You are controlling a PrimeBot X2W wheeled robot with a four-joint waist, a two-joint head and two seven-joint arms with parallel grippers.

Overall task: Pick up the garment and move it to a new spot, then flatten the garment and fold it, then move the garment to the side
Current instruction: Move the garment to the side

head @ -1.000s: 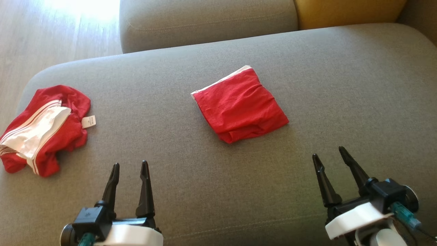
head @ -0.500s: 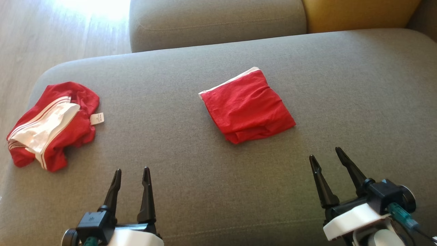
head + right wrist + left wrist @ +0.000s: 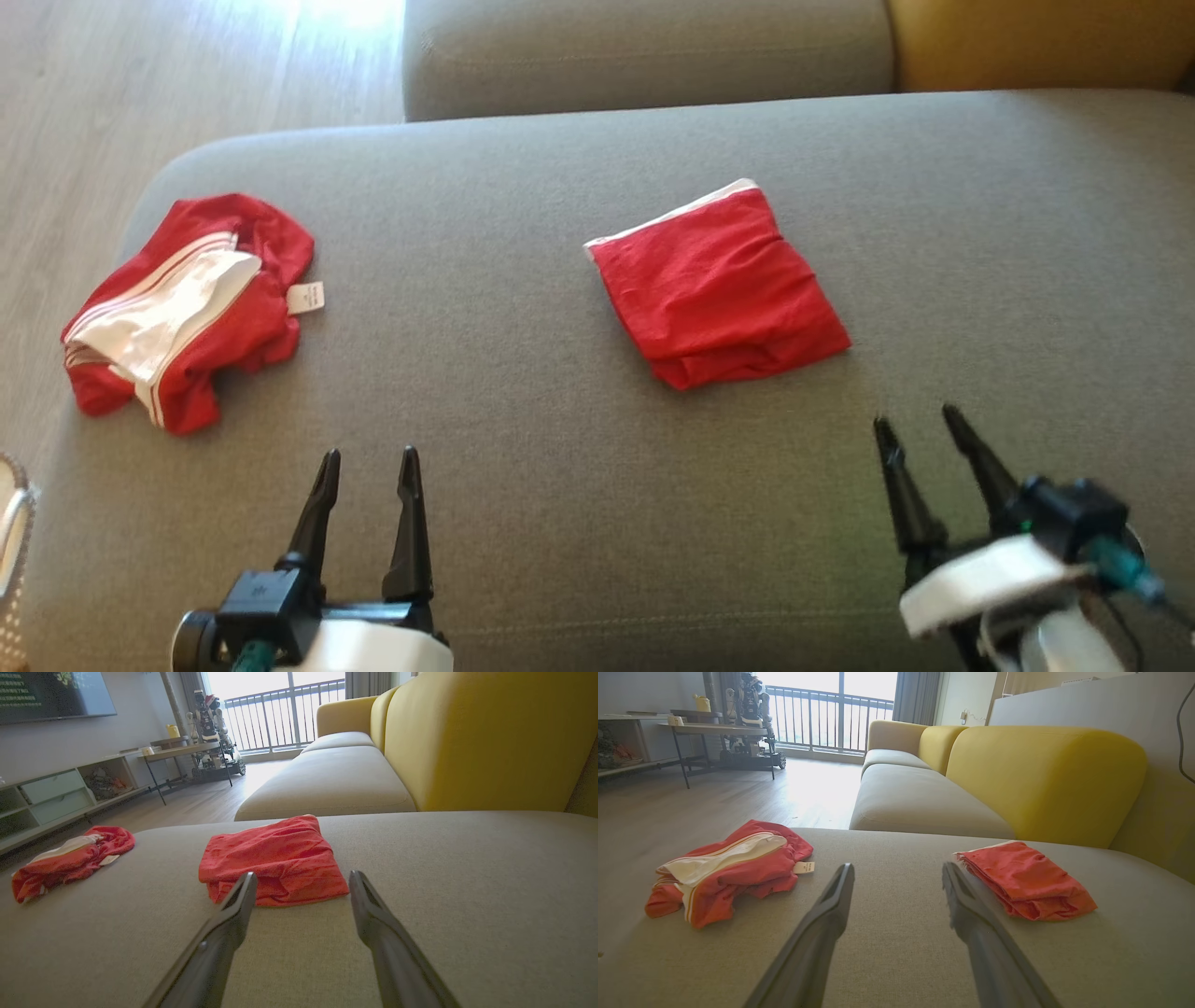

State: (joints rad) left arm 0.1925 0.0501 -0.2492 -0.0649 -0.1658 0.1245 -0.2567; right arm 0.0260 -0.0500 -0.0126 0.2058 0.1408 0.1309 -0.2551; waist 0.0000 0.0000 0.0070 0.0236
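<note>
Crumpled garment is lying upper left of the left end effector, the nearer one; both are hanging open, empty.

A red cloth garment with a white band along its far edge lies folded into a flat, roughly square packet near the middle of the grey fabric seat cushion, its top layer lightly creased. Well apart, at the cushion's left end, a second red garment sits crumpled in a heap — broad white band and thin white stripes uppermost — with a small white label sticking out on its right.
</note>
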